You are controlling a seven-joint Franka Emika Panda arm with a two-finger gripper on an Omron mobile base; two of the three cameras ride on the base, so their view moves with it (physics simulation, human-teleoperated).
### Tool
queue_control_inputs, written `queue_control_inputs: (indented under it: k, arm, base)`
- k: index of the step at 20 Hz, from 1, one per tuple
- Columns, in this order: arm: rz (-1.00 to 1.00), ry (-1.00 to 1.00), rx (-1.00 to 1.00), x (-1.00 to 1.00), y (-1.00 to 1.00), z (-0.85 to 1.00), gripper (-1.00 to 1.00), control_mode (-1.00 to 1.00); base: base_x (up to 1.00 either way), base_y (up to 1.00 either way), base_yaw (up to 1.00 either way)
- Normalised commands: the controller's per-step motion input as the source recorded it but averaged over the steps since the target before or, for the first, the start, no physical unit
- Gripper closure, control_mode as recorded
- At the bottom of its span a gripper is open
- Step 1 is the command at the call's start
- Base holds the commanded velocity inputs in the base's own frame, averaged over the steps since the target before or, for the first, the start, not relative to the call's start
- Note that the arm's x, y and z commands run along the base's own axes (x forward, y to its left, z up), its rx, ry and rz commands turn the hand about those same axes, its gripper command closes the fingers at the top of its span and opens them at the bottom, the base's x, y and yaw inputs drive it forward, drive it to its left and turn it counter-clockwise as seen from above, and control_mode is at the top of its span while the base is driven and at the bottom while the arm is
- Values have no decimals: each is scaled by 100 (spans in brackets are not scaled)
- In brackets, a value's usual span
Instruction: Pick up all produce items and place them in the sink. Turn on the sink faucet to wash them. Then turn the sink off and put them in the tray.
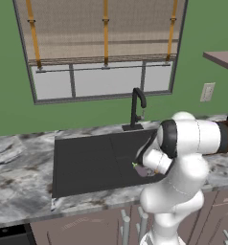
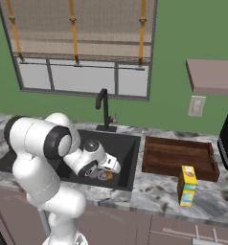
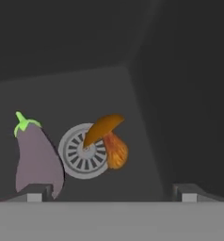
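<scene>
Two pieces of produce lay on the sink floor, right under the hand. Gripper (image 3: pixel 111 193) hung low inside the basin, jaws spread wide, nothing between them. One fingertip (image 3: pixel 35 192) sat in front of the bottom of the eggplant (image 3: pixel 37 160); whether it touched, couldn't tell. The eggplant was dull purple, green stem pointing away from the hand. Just beside it, the orange mushroom (image 3: pixel 108 140) lay tilted across the edge of the round steel drain (image 3: pixel 78 155), cap partly over the grate. Eggplant and mushroom were near each other, not touching.

From the base cameras the arm was folded down into the sink (image 1: pixel 87 158), wrist over the near right part of the basin, with a bit of purple and green showing by the wrist.

Past that, the black faucet (image 2: pixel 104 109) stood on its small square base at the back rim, spout hooked toward the basin. No water visible.

Wooden tray (image 2: pixel 178 158) sat on the counter (image 2: pixel 154 191) right of the sink, nothing in it. A yellow carton (image 2: pixel 187 185) stood upright just in front of the tray. Window (image 2: pixel 82 43) with a blind on the green wall behind.
</scene>
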Motion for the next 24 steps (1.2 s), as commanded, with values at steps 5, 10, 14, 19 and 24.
queue_control_inputs:
  k: [5, 10, 14, 19, 24]
  arm:
    - [0, 4, 0, 3, 0, 88, -100, -100]
    - [0, 7, 1, 0, 0, 95, -100, -100]
    - [0, 5, 1, 0, 0, 89, -100, -100]
    - [0, 2, 6, -4, -3, 55, -100, -100]
    - [1, 0, 16, -2, -20, 9, -100, -100]
  base:
    - [0, 0, 0]
    - [0, 0, 0]
    - [0, 0, 0]
    - [0, 0, 0]
    - [0, 0, 0]
